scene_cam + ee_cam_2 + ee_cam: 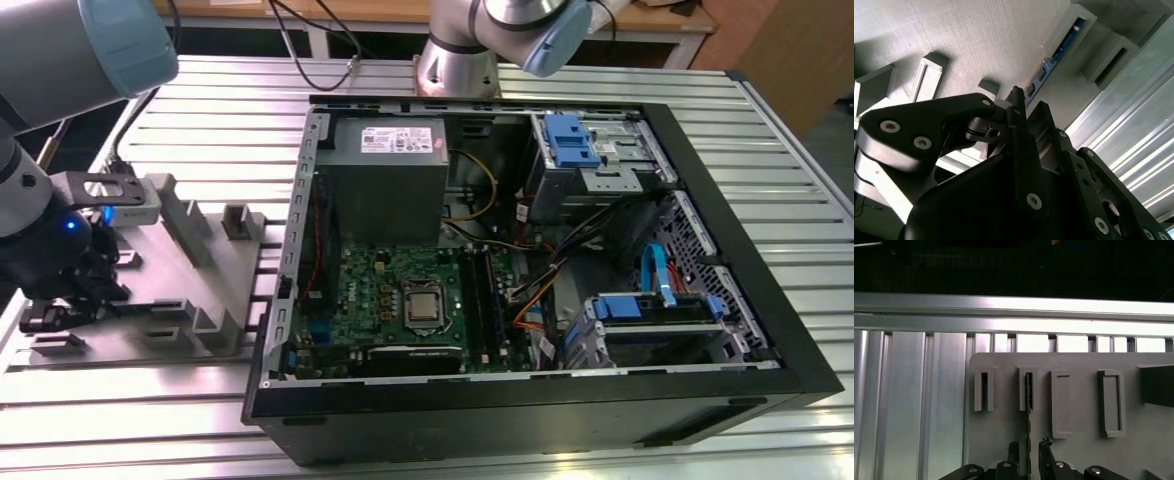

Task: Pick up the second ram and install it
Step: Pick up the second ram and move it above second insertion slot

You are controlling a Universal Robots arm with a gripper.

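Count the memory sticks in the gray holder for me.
1. The memory stick stands on edge in one slot of the gray holder, with the open gripper astride it. Other slots may be hidden.

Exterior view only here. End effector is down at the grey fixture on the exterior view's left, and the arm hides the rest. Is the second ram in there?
Observer: Yes. First wrist view: the second ram stands on edge in a slot of the grey fixture.
Operator: Gripped?
Observer: No. The end effector straddles it, one finger each side with gaps showing, open.
Operator: Lifted?
Observer: No. Second wrist view: its far end sits in a raised holder.
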